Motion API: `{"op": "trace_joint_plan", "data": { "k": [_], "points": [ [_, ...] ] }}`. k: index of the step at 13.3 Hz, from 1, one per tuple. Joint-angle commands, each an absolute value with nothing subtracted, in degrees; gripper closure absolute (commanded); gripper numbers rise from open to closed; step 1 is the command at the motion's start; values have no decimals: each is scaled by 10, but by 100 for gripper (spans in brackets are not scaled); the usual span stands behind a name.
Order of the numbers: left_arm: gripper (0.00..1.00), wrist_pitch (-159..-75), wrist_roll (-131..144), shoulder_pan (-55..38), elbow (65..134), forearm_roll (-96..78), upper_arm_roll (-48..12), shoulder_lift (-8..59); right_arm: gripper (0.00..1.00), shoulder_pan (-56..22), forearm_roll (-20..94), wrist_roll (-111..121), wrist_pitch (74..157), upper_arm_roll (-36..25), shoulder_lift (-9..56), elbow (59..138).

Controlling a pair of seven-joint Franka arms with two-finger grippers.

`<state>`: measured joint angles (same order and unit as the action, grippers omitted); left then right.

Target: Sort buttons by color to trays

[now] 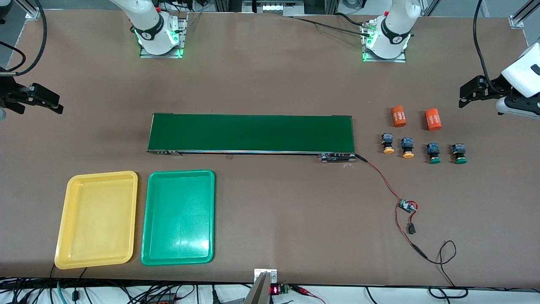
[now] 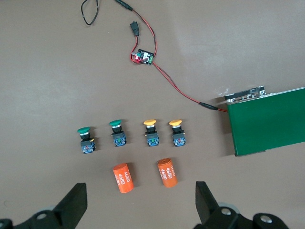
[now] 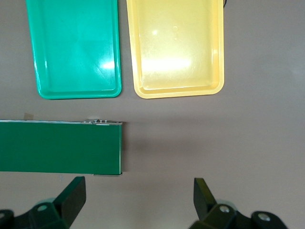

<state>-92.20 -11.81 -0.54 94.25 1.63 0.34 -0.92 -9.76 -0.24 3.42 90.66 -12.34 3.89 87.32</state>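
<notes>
4 buttons (image 1: 424,148) in a row at right, yellow tray (image 1: 96,219) and green tray (image 1: 178,217) lower left, left gripper (image 1: 464,99) and right gripper (image 1: 57,107) both wide open, empty, at frame edges

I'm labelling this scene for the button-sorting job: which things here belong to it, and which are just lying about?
Belongs to the job:
- two yellow-orange buttons
- two green buttons
- yellow tray
- green tray
- left gripper and right gripper, both open, empty

Lying about:
- two orange cylinders
- conveyor belt
- small circuit board on red wires
</notes>
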Motion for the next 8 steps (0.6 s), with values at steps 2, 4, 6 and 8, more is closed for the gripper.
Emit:
{"op": "trace_joint_plan", "data": {
  "k": [2,4,6,8],
  "points": [
    [0,-918,-130,-14,941,29,9,-16,0,-97,-3,32,909,-120,28,881],
    [0,-918,-124,-12,940,30,8,-13,0,-97,-3,32,911,-120,28,881],
    [0,-919,-123,-2,940,25,7,-5,0,-97,-3,32,911,-121,28,881],
    [0,-916,-125,-2,939,25,7,-4,0,-96,-3,32,911,-121,28,881]
  ]
}}
